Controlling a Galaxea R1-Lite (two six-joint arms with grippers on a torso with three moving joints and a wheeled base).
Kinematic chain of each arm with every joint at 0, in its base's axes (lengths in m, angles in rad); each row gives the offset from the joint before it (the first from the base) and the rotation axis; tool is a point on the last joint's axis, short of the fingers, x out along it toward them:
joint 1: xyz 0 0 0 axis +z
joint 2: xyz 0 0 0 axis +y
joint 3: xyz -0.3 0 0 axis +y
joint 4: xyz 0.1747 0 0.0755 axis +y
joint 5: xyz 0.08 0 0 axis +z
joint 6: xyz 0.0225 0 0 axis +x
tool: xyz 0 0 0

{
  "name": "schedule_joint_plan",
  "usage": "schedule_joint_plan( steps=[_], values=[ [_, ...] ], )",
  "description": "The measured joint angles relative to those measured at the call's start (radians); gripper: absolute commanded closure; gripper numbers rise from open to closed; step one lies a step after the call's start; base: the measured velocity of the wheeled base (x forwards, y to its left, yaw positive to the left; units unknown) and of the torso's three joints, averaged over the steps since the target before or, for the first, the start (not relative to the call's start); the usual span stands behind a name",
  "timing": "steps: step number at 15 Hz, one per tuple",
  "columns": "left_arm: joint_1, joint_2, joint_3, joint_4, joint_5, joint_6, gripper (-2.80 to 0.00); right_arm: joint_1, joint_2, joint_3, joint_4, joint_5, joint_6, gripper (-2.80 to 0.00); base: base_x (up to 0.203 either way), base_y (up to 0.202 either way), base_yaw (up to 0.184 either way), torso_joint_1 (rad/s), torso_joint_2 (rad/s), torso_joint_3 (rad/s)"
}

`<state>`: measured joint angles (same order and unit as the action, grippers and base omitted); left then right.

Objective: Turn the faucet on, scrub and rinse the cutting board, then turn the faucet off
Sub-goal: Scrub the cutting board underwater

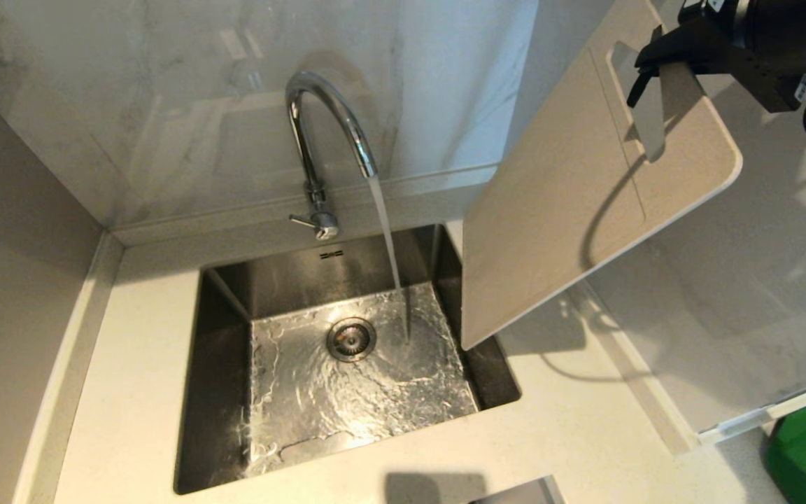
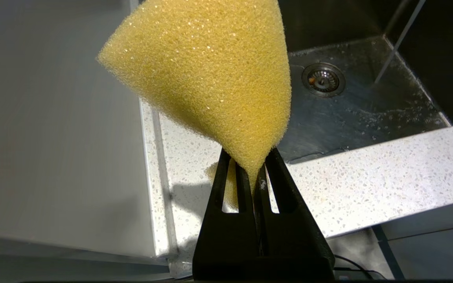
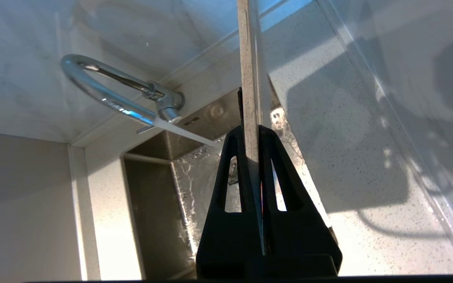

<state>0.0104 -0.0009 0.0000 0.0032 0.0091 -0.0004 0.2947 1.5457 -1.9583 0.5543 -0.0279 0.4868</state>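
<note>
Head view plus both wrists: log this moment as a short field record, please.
faucet: running, stream falling into sink
cutting board: held up, tilted, at the sink's right edge, beside the stream
right gripper: shut on board at handle end
left gripper: shut on sponge, near the sink's rim
scrubbing: sponge not on board

Steel sink (image 1: 224, 392) with a round drain (image 1: 351, 339), speckled white counter (image 1: 130, 392), yellow sponge (image 2: 210, 74), marble backsplash (image 1: 130, 105).

Faucet (image 1: 326, 133): polished chrome metal. Sink (image 1: 228, 294): brushed steel, wet. Cutting board (image 1: 571, 203): smooth matt cream plastic. Sponge (image 2: 210, 74): coarse yellow foam. Countertop (image 1: 144, 392): speckled stone. Wall (image 1: 130, 91): glossy marble.
</note>
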Motion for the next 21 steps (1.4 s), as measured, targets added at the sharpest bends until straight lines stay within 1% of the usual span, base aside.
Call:
schedule_joint_plan(
  steps=[3,5,7,12,16,18,21],
  values=[
    [0.0,0.0,0.0,0.0,0.0,-0.001,0.0,0.0,0.003,0.0,-0.002,0.001,0.014,0.0,0.0,0.0,0.0,0.0,0.0,0.0],
    [0.0,0.0,0.0,0.0,0.0,-0.001,0.0,0.0,0.016,0.0,-0.011,0.0,0.047,0.0,0.0,0.0,0.0,0.0,0.0,0.0],
    [0.0,0.0,0.0,0.0,0.0,-0.001,0.0,0.0,0.048,-0.001,-0.046,0.0,0.096,0.0,0.0,0.0,0.0,0.0,0.0,0.0],
    [0.0,0.0,0.0,0.0,0.0,-0.001,0.0,0.0,0.169,-0.001,-0.155,0.005,0.183,0.0,0.0,0.0,0.0,0.0,0.0,0.0],
    [0.0,0.0,0.0,0.0,0.0,0.0,0.0,0.003,0.271,-0.001,-0.231,0.057,0.268,0.0,0.0,0.0,0.0,0.0,0.0,0.0],
    [0.0,0.0,0.0,0.0,0.0,0.0,0.0,0.003,0.311,-0.001,-0.259,0.098,0.298,0.0,0.0,0.0,0.0,0.0,0.0,0.0],
    [0.0,0.0,0.0,0.0,0.001,-0.001,0.0,0.007,0.364,-0.001,-0.306,0.14,0.379,0.0,0.0,0.0,0.0,0.0,0.0,0.0]
  ],
)
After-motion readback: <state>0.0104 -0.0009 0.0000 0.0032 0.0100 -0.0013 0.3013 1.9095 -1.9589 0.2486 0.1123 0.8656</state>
